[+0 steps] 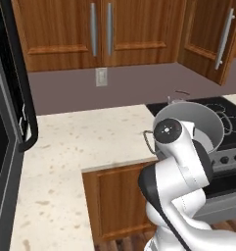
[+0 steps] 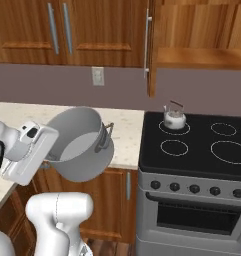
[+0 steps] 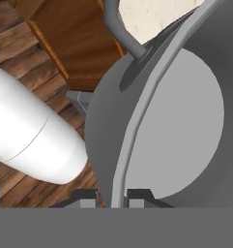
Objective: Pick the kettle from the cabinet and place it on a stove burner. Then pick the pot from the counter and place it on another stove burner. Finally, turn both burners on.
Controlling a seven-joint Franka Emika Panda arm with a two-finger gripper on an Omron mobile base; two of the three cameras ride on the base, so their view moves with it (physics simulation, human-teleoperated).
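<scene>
Pot (image 2: pixel 82 145) tipped on its side, mouth facing the stove (image 2: pixel 197 150), end effector (image 3: pixel 113 198) clamped on its rim

Wide grey pot (image 1: pixel 203 122) tilted above the speckled surface (image 1: pixel 90 137) edge, behind the white arm (image 1: pixel 180 162), kettle (image 1: pixel 177 97) on the black stove (image 1: pixel 227 110), cabinet (image 1: pixel 210 34) door open

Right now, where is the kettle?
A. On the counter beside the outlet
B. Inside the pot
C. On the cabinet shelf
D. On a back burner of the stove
D: the kettle stands on the back left burner ring of the stove, while the gripper holds the pot tilted in the air by its rim.
</scene>
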